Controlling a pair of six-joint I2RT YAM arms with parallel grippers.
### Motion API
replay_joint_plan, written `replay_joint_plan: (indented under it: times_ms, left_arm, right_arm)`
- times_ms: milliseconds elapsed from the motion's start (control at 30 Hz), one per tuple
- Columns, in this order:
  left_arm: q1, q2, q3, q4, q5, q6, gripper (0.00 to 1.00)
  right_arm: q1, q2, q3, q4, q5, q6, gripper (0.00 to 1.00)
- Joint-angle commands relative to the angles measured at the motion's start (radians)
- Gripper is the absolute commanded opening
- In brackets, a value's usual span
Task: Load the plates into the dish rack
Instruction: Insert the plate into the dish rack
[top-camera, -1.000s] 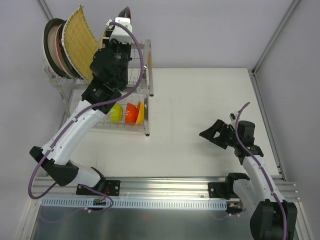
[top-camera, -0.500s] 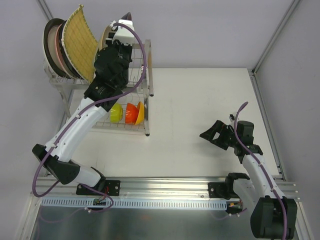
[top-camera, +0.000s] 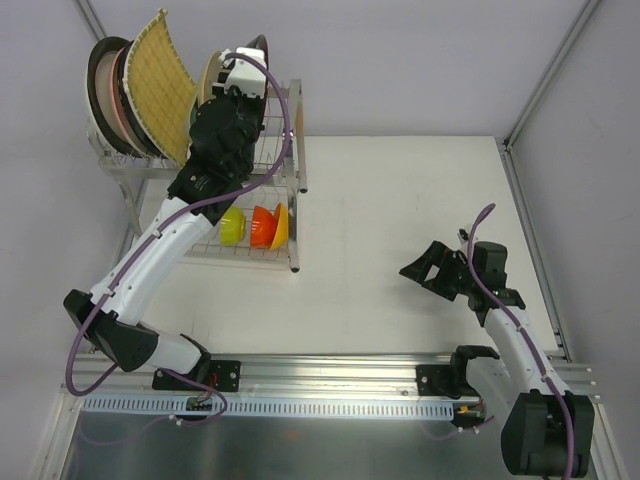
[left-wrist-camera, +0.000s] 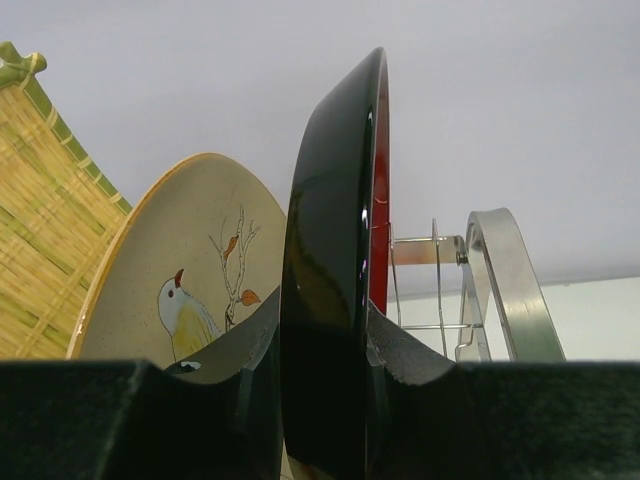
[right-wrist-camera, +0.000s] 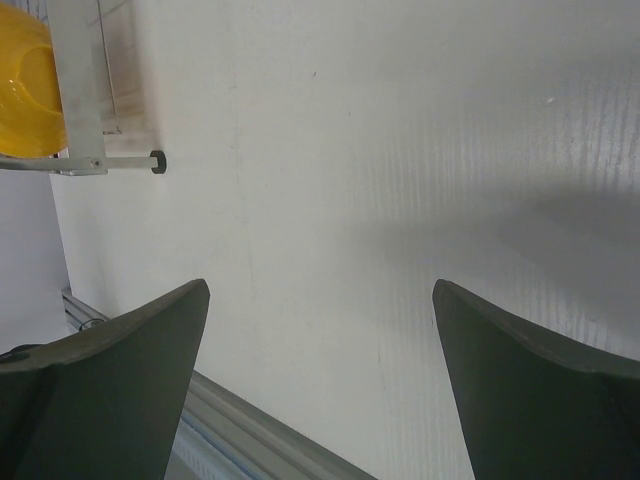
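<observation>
My left gripper (left-wrist-camera: 325, 350) is shut on the lower edge of a plate, glossy black outside and red inside (left-wrist-camera: 335, 250), and holds it upright on edge. In the top view this gripper (top-camera: 245, 62) is over the upper tier of the silver wire dish rack (top-camera: 292, 150). A beige plate with a painted bird (left-wrist-camera: 190, 270) stands just left of the held plate. A yellow woven square plate (top-camera: 160, 85) and dark-rimmed round plates (top-camera: 102, 85) stand further left in the rack. My right gripper (top-camera: 412, 268) hangs open over the table with nothing between its fingers (right-wrist-camera: 130, 350).
Small green (top-camera: 231, 226), orange (top-camera: 262, 226) and yellow (top-camera: 281, 226) bowls sit in the rack's lower tier. The rack's tubular end hoop (left-wrist-camera: 505, 285) stands right of the held plate. Aluminium rails run along the table's near edge (top-camera: 350, 370) and right side.
My left gripper has shifted slightly down with the plate. The right arm has barely moved.
</observation>
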Motion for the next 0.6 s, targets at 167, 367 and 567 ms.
replay_joint_plan:
  times_ms: [167,367,567]
  left_arm:
    - [0.012,-0.105,-0.034,0.115,0.04,-0.046,0.0]
    - [0.012,-0.143,-0.087,0.11,0.043,-0.078,0.0]
    - [0.012,-0.161,-0.108,0.089,0.04,-0.116,0.01]
  right_arm:
    - [-0.002,0.008,0.036,-0.007,0.007,-0.018,1.0]
    - [-0.002,0.011,0.036,-0.007,0.008,-0.018,0.99]
    - [-0.002,0.02,0.038,-0.011,0.008,-0.018,1.0]
